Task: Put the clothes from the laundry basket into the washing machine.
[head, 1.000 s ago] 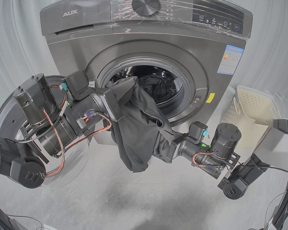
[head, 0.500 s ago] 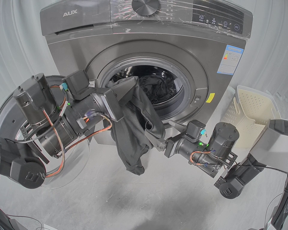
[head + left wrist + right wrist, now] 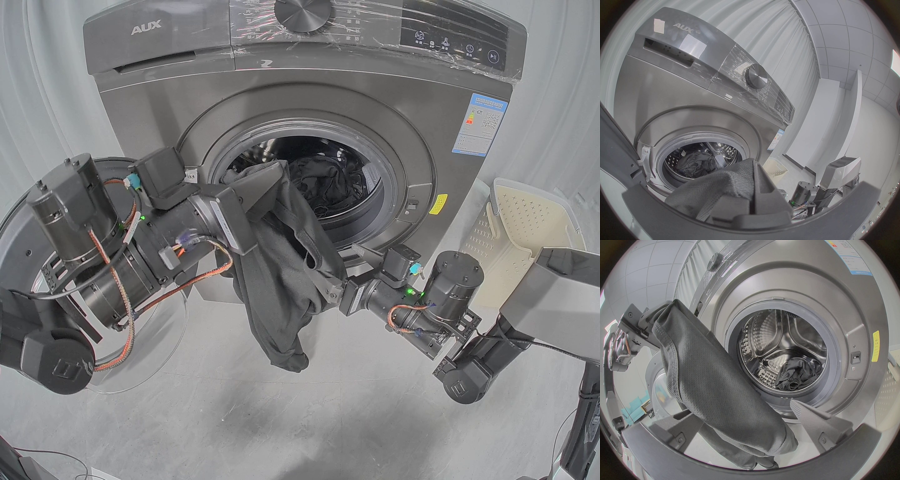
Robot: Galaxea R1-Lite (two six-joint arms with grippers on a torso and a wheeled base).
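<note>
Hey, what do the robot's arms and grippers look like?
The left arm and right arm are dark grey and black cylinders, with orange braided cables looped along them and small green lights. The left gripper and right gripper have flat grey wedge fingers, dimpled at the right's tips.

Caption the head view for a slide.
Left gripper holds a dark grey garment at the front-loading washing machine's mouth; right gripper open at its hanging fold.
</note>
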